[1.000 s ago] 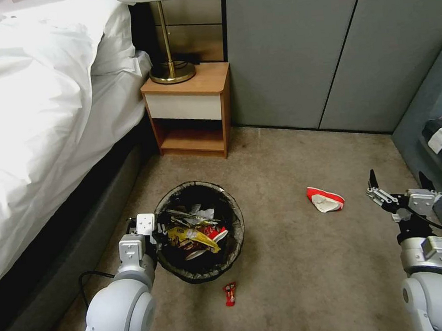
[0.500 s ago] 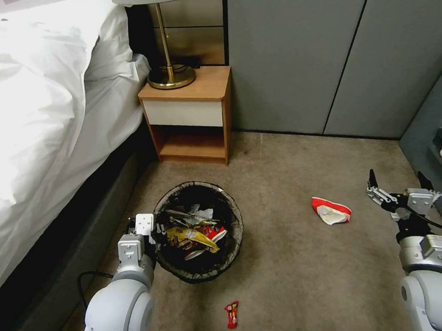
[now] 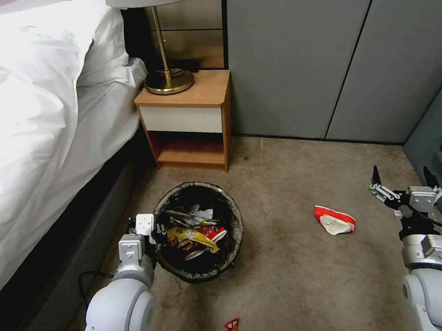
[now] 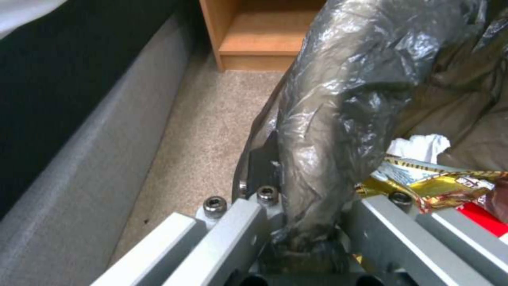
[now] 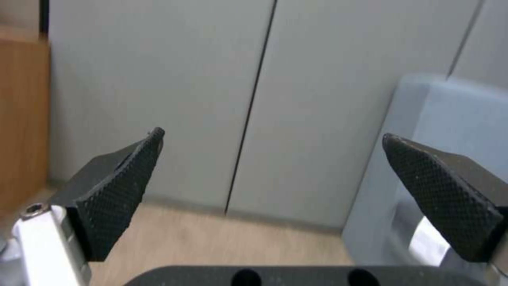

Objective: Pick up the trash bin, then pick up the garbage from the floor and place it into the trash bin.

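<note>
One crushed cup (image 3: 335,220) flat on carpet (image 3: 299,271), long axis left-right.

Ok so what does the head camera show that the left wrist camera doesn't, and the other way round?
Head view alone: the open right gripper, a crumpled red-and-white cup and a small red wrapper on the carpet, the lamp.

Left wrist view alone: up close, the fingers pinching the bag-lined rim.

Both: the left gripper on the trash bin, litter inside, the nightstand.
</note>
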{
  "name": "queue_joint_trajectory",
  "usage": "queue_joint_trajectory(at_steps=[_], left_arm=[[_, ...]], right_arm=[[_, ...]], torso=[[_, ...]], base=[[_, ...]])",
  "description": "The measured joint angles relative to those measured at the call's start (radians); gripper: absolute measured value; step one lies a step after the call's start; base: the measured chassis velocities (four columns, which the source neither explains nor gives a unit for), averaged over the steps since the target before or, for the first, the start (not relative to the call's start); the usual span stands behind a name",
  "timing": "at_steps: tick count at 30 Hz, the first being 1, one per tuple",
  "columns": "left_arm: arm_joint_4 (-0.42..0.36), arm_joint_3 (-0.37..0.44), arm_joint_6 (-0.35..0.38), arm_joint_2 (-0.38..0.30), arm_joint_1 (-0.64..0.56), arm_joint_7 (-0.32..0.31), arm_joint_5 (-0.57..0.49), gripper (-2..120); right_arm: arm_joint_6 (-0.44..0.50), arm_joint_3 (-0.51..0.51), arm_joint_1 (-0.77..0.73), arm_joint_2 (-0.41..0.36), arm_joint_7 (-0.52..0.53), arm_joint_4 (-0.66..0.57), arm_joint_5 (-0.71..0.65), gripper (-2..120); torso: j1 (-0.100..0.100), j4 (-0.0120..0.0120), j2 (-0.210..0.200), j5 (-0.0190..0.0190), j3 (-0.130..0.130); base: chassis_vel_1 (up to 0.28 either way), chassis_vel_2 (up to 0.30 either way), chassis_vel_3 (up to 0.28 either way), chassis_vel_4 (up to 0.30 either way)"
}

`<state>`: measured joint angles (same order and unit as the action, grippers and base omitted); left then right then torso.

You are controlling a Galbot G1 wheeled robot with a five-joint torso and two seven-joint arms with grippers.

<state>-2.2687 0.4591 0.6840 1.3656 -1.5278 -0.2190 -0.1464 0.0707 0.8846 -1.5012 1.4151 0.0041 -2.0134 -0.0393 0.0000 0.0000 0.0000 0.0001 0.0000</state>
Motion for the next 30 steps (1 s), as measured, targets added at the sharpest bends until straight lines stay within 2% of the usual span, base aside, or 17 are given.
queue_joint_trajectory(at_steps=[1,3,4,6,7,10,11,13,14,17,18,21,23,24,26,27,30], left_arm=[[0.0,0.0,0.0,0.0,0.0,0.0,0.0,0],[0.0,0.001,0.0,-0.002,-0.001,0.0,-0.001,0],[0.0,0.001,0.0,-0.002,-0.001,0.0,-0.001,0],[0.0,0.002,0.0,-0.005,-0.003,0.002,-0.001,0],[0.0,0.002,0.0,-0.005,-0.003,0.002,-0.001,0],[0.0,0.003,-0.001,-0.002,-0.006,0.002,-0.001,0],[0.0,0.003,-0.001,-0.002,-0.006,0.002,-0.001,0],[-0.001,0.003,-0.001,-0.002,-0.007,0.002,-0.001,0],[-0.001,0.003,-0.001,-0.002,-0.007,0.002,-0.001,0],[-0.001,0.012,-0.001,-0.006,-0.009,0.003,-0.001,0],[-0.001,0.012,-0.001,-0.006,-0.009,0.003,-0.001,0],[-0.001,0.012,-0.001,-0.007,-0.011,0.003,-0.002,0],[-0.001,0.008,0.0,-0.008,-0.012,0.003,-0.001,0],[-0.001,0.008,0.0,-0.008,-0.012,0.003,-0.001,0],[-0.002,0.004,0.0,-0.007,-0.013,0.004,0.001,0],[-0.002,0.004,0.0,-0.007,-0.013,0.004,0.001,0],[-0.008,0.004,0.0,-0.008,-0.022,0.003,0.002,0]], right_arm=[[-0.043,-0.006,-0.003,-0.015,0.001,-0.006,-0.008,100],[-0.235,-0.039,-0.004,-0.12,-0.03,-0.018,-0.08,100],[-0.235,-0.039,-0.004,-0.12,-0.03,-0.018,-0.08,100],[-0.37,-0.084,0.05,-0.285,-0.094,0.032,-0.157,100],[-0.37,-0.084,0.05,-0.285,-0.094,0.032,-0.157,100],[-0.514,-0.18,0.161,-0.461,-0.181,0.139,-0.286,100],[-0.514,-0.18,0.161,-0.461,-0.181,0.139,-0.286,100],[-0.576,-0.247,0.241,-0.52,-0.221,0.214,-0.366,100],[-0.576,-0.247,0.241,-0.52,-0.221,0.214,-0.366,100],[-0.631,-0.364,0.401,-0.583,-0.306,0.382,-0.413,100],[-0.631,-0.364,0.401,-0.583,-0.306,0.382,-0.413,100],[-0.633,-0.454,0.496,-0.602,-0.344,0.504,-0.402,100],[-0.633,-0.554,0.59,-0.609,-0.386,0.621,-0.367,100],[-0.633,-0.554,0.59,-0.609,-0.386,0.621,-0.367,100],[-0.617,-0.662,0.704,-0.602,-0.452,0.773,-0.288,100],[-0.617,-0.662,0.704,-0.602,-0.452,0.773,-0.288,100],[-0.561,-0.757,0.832,-0.573,-0.542,0.977,-0.15,100]], torso=[[0.0,-0.0001,0.0,0.0002,0.0],[0.0,-0.0006,0.0,0.0001,0.0],[0.0,-0.0006,0.0,0.0001,0.0],[0.0,-0.0002,0.0,0.0002,0.0],[0.0,-0.0002,0.0,0.0002,0.0],[0.0,0.0002,0.0,0.0001,0.0],[0.0,0.0002,0.0,0.0001,0.0],[0.0,0.0003,0.0,0.0003,0.0],[0.0,0.0003,0.0,0.0003,0.0],[0.0,0.0,0.0,0.0,0.0],[0.0,0.0,0.0,0.0,0.0],[0.0,0.0,0.0,0.0002,0.0],[0.0,0.0,0.0,0.0001,0.0],[0.0,0.0,0.0,0.0001,0.0],[0.0,0.0001,0.0,0.0,0.0],[0.0,0.0001,0.0,0.0,0.0],[0.0,0.0001,0.0,0.0,0.0]], base=[[0.0,0.0,0.0,0.0],[0.0,0.0,0.0,0.0],[0.0,0.0,0.0,0.0],[0.0,0.0,0.0,0.0],[0.0,0.0,0.0,0.0],[0.0,0.0,0.0,0.0],[0.0,0.0,0.0,0.0],[0.0,0.0,0.0,0.0],[0.0,0.0,0.0,0.0],[0.0,0.0,0.0,0.0],[0.0,0.0,0.0,0.0],[0.0,0.0,0.0,0.0],[0.0,0.0,0.0,0.0],[0.0,0.0,0.0,0.0],[0.0,0.0,0.0,0.0],[0.0,0.0,0.0,0.0],[0.0,0.0,0.0,0.0]])
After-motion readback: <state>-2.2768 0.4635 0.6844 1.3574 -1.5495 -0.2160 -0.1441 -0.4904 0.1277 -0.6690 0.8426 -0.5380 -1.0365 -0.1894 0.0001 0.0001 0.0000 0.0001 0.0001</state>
